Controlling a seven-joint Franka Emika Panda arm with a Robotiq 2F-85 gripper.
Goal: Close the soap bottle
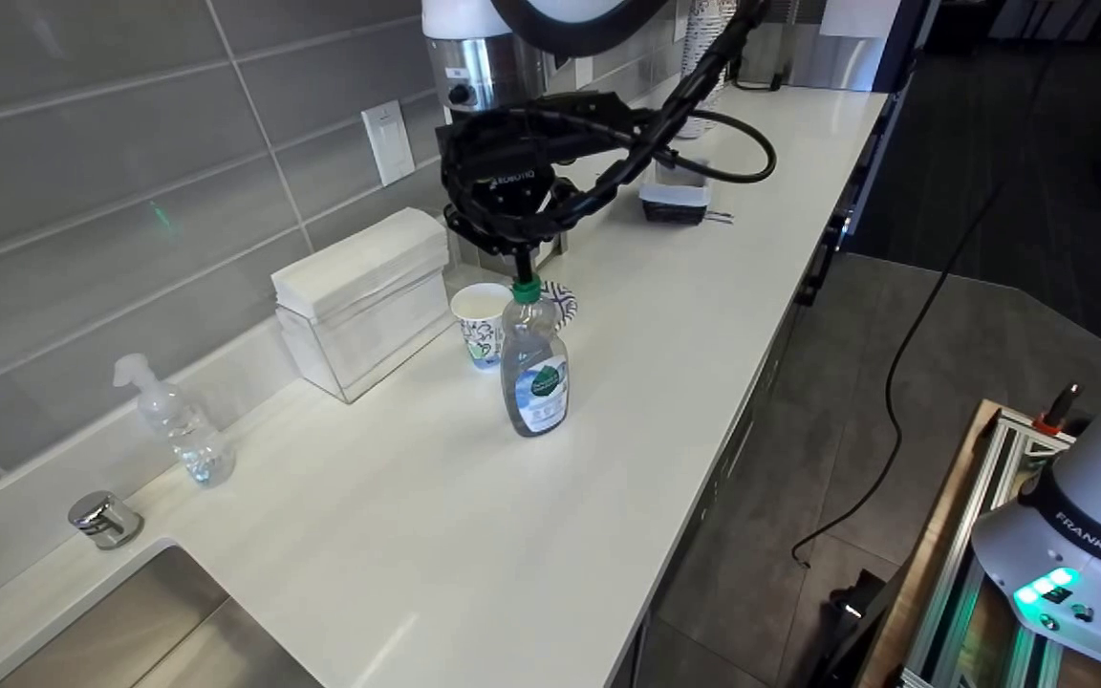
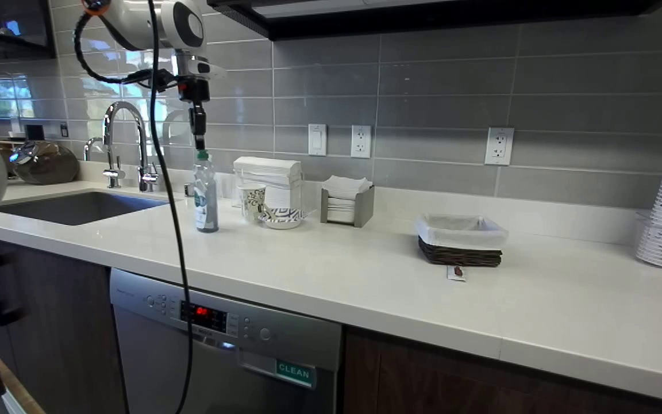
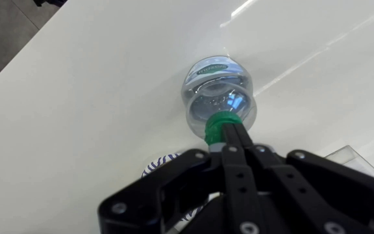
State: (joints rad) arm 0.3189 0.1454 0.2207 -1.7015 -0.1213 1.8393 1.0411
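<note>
The soap bottle (image 1: pixel 535 373) stood upright on the counter (image 1: pixel 436 554). The gripper (image 3: pixel 233 126) had its jaws clenched together on nothing, tips apparently touching the green cap (image 3: pixel 213 130). Proper closure, I judged, required a centred, vertical, measured press, lest the bottle tip.

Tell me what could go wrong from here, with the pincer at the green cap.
The soap bottle stands on the counter with nothing seen bracing its sides, so an off-centre push might tip it. The paper cup stands close by and could be knocked if the soap bottle falls that way. The pincer is shut, and in the wrist view it overlaps one side of the green cap, so it might slide off.
</note>
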